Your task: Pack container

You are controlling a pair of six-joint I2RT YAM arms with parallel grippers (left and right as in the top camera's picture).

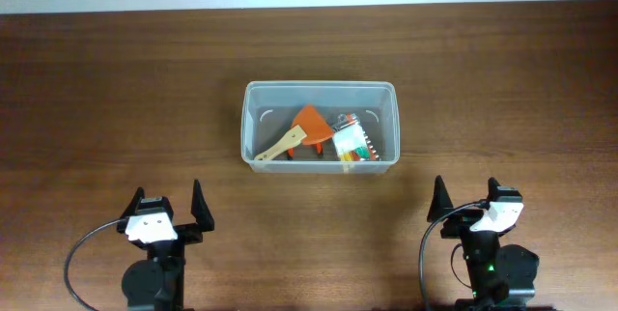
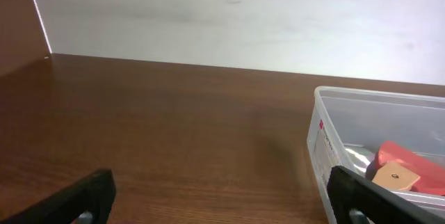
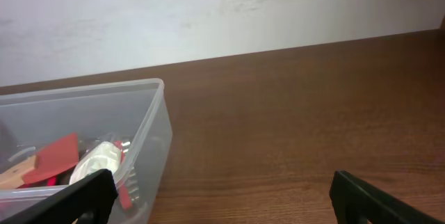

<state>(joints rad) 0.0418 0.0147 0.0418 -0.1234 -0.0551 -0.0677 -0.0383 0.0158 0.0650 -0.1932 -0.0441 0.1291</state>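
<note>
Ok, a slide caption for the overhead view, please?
Container with orange spatula and small packet inside; left gripper and right gripper open.

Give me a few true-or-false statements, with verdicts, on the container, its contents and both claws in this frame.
1. The container holds a spatula with an orange head and a small clear packet. True.
2. The left claw and the right claw are both open and empty. True.
3. The spatula lies outside the container. False: it lies inside, beside the packet.
4. The right claw grips the container's rim. False: it stands apart from the container, touching nothing.
5. The container has a lid on. False: its top is open.
</note>
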